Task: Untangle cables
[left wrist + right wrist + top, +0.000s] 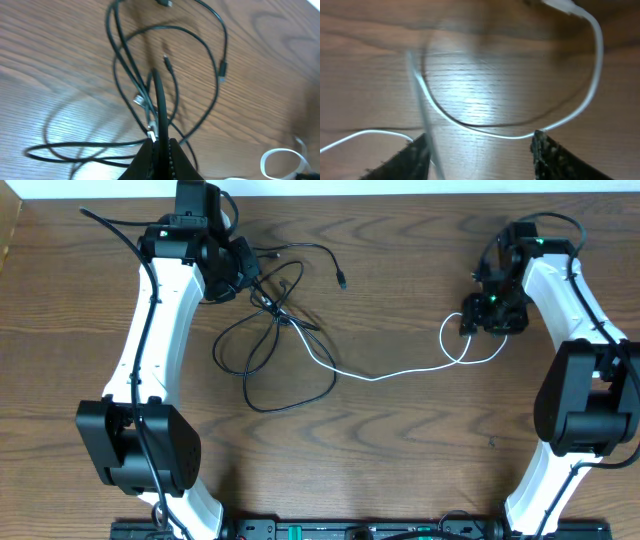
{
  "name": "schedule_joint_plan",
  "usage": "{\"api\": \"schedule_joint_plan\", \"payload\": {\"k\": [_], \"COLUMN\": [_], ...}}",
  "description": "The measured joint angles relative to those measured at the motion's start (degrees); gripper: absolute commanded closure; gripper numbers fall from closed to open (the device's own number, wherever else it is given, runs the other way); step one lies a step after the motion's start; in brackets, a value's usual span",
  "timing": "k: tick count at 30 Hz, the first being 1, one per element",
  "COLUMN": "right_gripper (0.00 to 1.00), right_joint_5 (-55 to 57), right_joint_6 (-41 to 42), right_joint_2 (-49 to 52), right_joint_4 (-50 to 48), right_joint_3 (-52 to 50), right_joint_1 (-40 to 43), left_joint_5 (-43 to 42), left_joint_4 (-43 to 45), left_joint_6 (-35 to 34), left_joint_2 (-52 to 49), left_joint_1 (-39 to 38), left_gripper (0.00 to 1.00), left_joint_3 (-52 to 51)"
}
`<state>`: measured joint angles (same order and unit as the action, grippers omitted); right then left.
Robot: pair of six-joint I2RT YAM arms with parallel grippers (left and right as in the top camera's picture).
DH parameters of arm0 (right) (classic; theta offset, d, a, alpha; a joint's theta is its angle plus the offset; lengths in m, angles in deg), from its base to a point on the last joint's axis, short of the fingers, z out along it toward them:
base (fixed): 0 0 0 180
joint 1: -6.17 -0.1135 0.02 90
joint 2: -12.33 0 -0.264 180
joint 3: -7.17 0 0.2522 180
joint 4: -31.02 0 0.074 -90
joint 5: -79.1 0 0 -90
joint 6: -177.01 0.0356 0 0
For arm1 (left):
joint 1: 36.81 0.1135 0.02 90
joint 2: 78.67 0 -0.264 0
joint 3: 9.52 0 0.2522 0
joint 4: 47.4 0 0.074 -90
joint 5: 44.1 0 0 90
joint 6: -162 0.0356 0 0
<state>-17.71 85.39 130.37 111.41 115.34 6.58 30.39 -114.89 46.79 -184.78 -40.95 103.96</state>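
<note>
While both arms rise from their bases at the near edge of the table (400,470), the cables lie farther in, across its middle and toward the far edge. Nearest is a wide, slack loop of the black cables (280,318), lying flat on the wood left of the table's centre. Beside it the white cable (400,373) leaves the black strands and runs rightward in a long shallow curve, ending in a small loop toward the right edge. The right gripper (492,315) sits over the far side of that loop with its fingers spread wide. In the right wrist view the white cable (495,134) curves across the gap between the two fingers (547,150) (whether it touches the right-hand one is hard to tell through the blur), and nothing is pinched there. Farther in on the left side, the black cables cross one another in a loose knot, and the white cable is threaded through the same crossing. The left gripper (243,270) is at the far end of this knot, close to the far edge, its fingers pressed together on one black strand. The left wrist view shows that strand (159,95) rising straight out from between the closed fingertips. A small plug end (342,280) lies free on the wood just right of the knot.
</note>
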Motion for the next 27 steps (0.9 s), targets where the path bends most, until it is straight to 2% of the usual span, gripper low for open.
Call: {"api": "schedule_joint_plan", "payload": {"k": [2, 5, 13, 15, 22, 27], "right_gripper": [0.21, 0.18, 0.17, 0.2, 0.21, 0.23], "right_joint_5": [-0.26, -0.55, -0.5, 0.31, 5.49, -1.07], "right_joint_6": [-0.79, -1.36, -1.6, -1.27, 4.0, -0.85], "right_joint_2": [0.0, 0.0, 0.0, 0.0, 0.0, 0.0], "right_joint_4": [0.35, 0.87, 1.57, 1.86, 4.22, 4.94], "right_joint_3": [1.77, 4.72, 6.91, 6.91, 7.15, 9.86], "right_joint_1": [-0.87, -1.95, -2.89, -2.89, -2.89, -3.48], "left_joint_5": [-1.36, -2.64, -3.76, -3.85, -3.91, -3.89], "left_joint_4": [-0.04, -0.04, -0.04, -0.04, -0.04, -0.04], "left_joint_6": [-0.76, -1.68, -2.32, -2.49, -3.13, -3.61], "left_joint_2": [0.0, 0.0, 0.0, 0.0, 0.0, 0.0], "left_joint_1": [0.0, 0.0, 0.0, 0.0, 0.0, 0.0], "left_gripper": [0.92, 0.92, 0.92, 0.92, 0.92, 0.92], "left_joint_3": [0.0, 0.0, 0.0, 0.0, -0.07, -0.11]}}
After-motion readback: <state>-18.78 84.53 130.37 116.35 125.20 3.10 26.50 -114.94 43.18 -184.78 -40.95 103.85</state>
